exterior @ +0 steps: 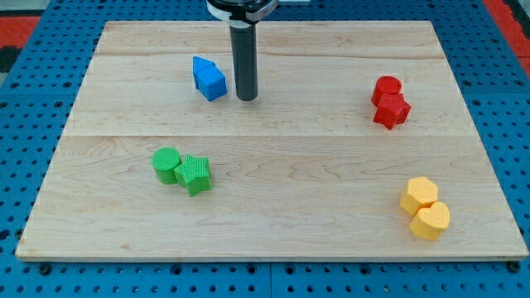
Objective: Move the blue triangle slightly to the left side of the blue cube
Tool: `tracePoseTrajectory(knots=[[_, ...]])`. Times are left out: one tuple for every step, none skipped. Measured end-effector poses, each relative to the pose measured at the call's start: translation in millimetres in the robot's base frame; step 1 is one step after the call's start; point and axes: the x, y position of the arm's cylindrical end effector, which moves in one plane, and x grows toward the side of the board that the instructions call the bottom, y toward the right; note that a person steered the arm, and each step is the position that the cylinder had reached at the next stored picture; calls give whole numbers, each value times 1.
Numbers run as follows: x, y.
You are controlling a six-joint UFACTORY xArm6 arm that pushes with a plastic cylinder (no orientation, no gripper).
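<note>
Two blue blocks touch each other at the upper left of the wooden board (273, 165). One blue block (201, 68) sits up and to the left, and the other blue block (214, 84) sits down and to the right. The upper left one is the triangle and the lower right one is the cube. My tip (247, 98) rests on the board just to the right of the blue pair, a small gap away from the lower right block.
A red cylinder (386, 86) touches a red star (392, 110) at the right. A green cylinder (166, 164) touches a green star (195, 175) at the lower left. A yellow hexagon (420, 194) touches a yellow heart (431, 221) at the lower right.
</note>
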Motion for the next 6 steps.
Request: tracePoseTrajectory(knots=[[-16, 77], [-31, 45], [-92, 8], [-72, -48], [-68, -84], [-65, -100]])
